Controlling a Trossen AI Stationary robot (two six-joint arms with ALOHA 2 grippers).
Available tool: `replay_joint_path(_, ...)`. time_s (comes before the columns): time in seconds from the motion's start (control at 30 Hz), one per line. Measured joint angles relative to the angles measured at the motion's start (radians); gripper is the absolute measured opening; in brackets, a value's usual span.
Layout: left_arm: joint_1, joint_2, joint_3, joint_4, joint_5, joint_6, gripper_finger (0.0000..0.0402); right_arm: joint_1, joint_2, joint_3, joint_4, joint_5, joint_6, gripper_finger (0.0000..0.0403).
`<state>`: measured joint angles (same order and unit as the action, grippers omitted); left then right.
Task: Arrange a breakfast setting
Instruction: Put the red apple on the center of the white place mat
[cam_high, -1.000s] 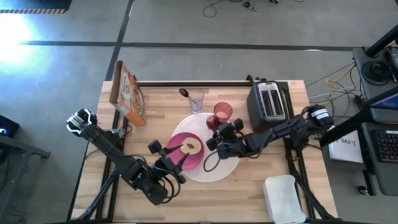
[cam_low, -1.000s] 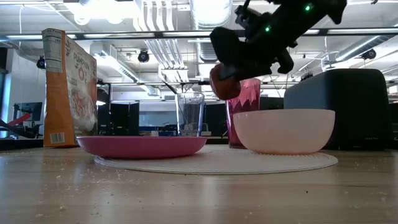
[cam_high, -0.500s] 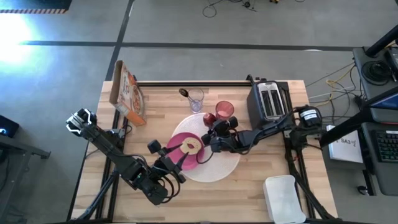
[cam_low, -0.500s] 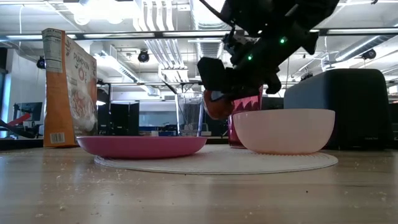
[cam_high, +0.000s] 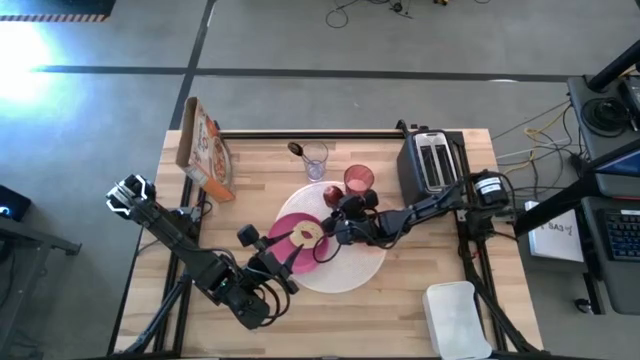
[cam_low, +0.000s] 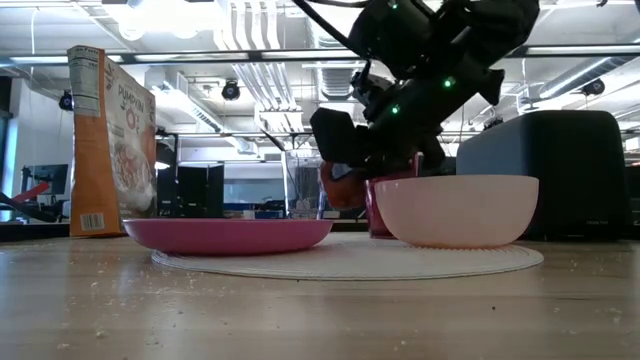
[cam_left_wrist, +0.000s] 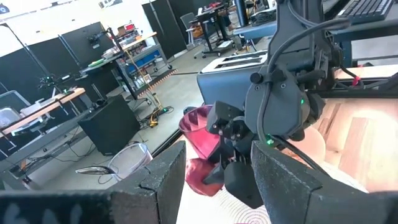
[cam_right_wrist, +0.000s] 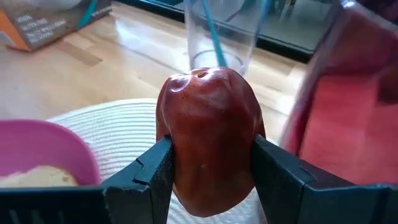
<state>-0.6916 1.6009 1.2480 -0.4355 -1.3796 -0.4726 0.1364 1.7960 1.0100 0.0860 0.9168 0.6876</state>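
The table (cam_high: 440, 250) has plenty of room left round the white mat (cam_low: 350, 262), but the crowding near the arms is where trouble would come from. At its far corner the cereal box (cam_high: 205, 150) stands upright, well apart from the arms and safe enough.

On the mat sit the magenta plate (cam_low: 228, 234), with what looks like half a bagel on it, and the peach bowl (cam_low: 456, 210), which the right arm hides from above. The right claw (cam_right_wrist: 208, 165) hangs low over the mat's far edge, between plate and bowl, clamped on a red apple (cam_right_wrist: 210, 140). It grips the apple only at its two sides. If the fruit is let go from a height, I reckon it could roll off the mat.

Just behind the apple stand the pink cup (cam_high: 358, 180) and the small clear glass (cam_high: 316, 158) with the spoon (cam_high: 297, 150) leaning in it. A sweep backwards could tip either, the glass most easily.

The left claw (cam_left_wrist: 214, 180) waits at the plate's near side, fingers spread and empty, and the two arms are near enough to knock together.
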Motion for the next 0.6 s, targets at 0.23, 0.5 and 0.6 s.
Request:
replay_joint_path(0.23, 0.000, 0.000, 0.000, 0.000, 0.000, 0.000, 0.0166, 0.001, 0.018, 0.000, 0.060, -0.035, -0.020, 0.0172)
replay_joint_path(0.5, 0.000, 0.000, 0.000, -0.002, 0.000, 0.000, 0.0166, 0.000, 0.020, 0.000, 0.088, -0.069, -0.061, 0.0173)
replay_joint_path(0.6, 0.000, 0.000, 0.000, -0.002, 0.000, 0.000, 0.0166, 0.001, 0.020, 0.000, 0.101, -0.100, -0.064, 0.0173)
